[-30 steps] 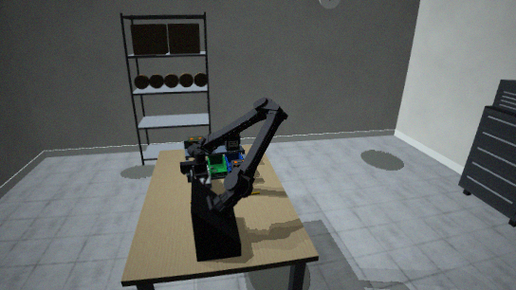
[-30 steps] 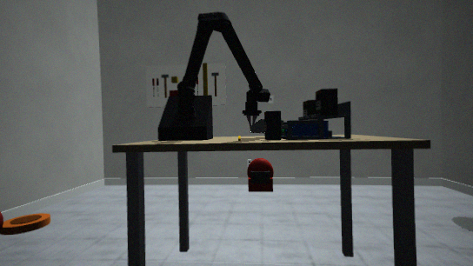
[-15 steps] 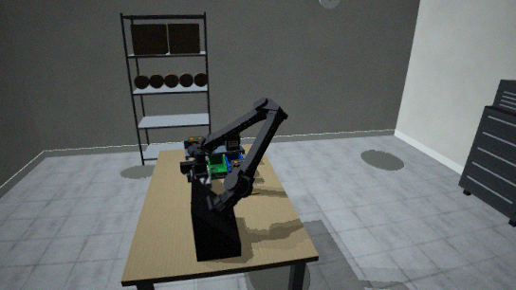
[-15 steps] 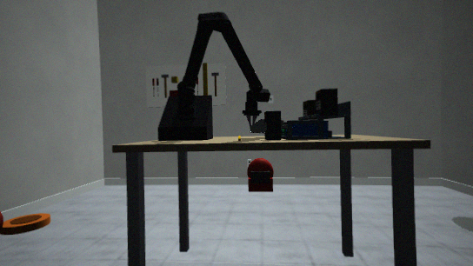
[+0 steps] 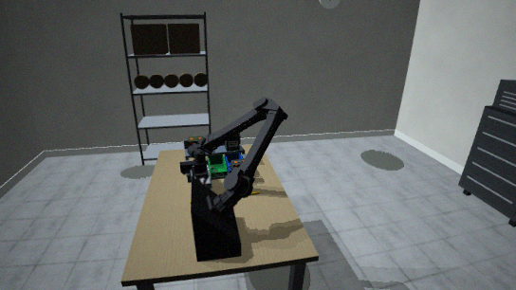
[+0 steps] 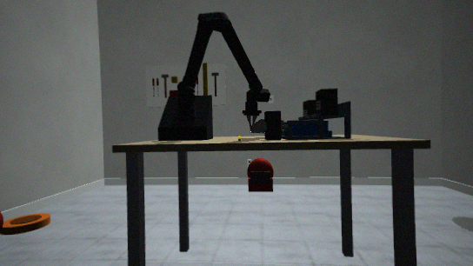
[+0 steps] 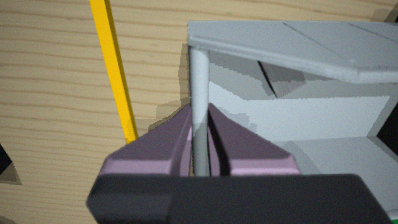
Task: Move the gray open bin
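Gripping the near wall of the gray open bin [image 5: 208,181] [image 6: 259,126] [image 7: 320,117], one pincer [image 5: 203,174] [image 6: 250,130] [image 7: 199,111], pointed fingers drawn nearly together, one on each side of the wall's upright pale edge. Fingers: mauve in the wrist view, pointing down in the exterior view.

Bin: gray, off the shelf, held low over the table [image 5: 161,237] [image 6: 269,148] [image 7: 50,100]; whether its base touches the wood cannot be told. Contents: not clearly made out; the pincer's dark housing covers part of the view.

Beside the bin: one yellow stick [image 5: 256,192] [image 6: 239,138] [image 7: 114,67], lying on the wood, apart from the fingers. Near the bin, in the exterior view: one upright black block [image 6: 273,125].

Farther along the table: one green bin [image 5: 217,164] [image 7: 395,221]; one blue bin [image 5: 234,158] [image 6: 300,129], next to the green, with orange bits; one dark shelf [image 6: 347,121], bearing dark boxes [image 6: 326,101].

At the opposite end: one black wedge-shaped pedestal [image 5: 215,232] [image 6: 187,126], supporting the bent black arm [image 5: 263,142] [image 6: 236,52].

Room: one tall rack [image 5: 163,17] against the wall; one dark drawer cabinet [image 5: 490,156]; one orange ring [image 6: 43,222] on the floor.
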You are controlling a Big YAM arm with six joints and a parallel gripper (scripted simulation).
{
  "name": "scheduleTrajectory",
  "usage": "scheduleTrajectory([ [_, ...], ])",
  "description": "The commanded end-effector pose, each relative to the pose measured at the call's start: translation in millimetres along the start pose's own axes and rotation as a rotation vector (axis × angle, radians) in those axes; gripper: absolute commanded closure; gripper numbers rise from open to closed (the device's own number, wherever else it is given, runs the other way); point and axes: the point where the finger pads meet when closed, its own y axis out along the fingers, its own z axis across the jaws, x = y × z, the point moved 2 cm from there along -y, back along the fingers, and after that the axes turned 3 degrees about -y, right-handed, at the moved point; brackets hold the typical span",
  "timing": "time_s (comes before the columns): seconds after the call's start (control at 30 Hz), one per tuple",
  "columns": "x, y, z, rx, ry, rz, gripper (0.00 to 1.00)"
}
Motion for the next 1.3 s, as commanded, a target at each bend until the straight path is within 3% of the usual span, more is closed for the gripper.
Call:
scheduleTrajectory([
  [0.0,0,-19.8,-14,-0.062,0.029,-0.011,1.0],
  [1.17,0,-20.4,-8,-0.064,0.031,-0.012,1.0],
  [1.27,1,-16.8,2,-0.054,0.024,-0.009,1.0],
])
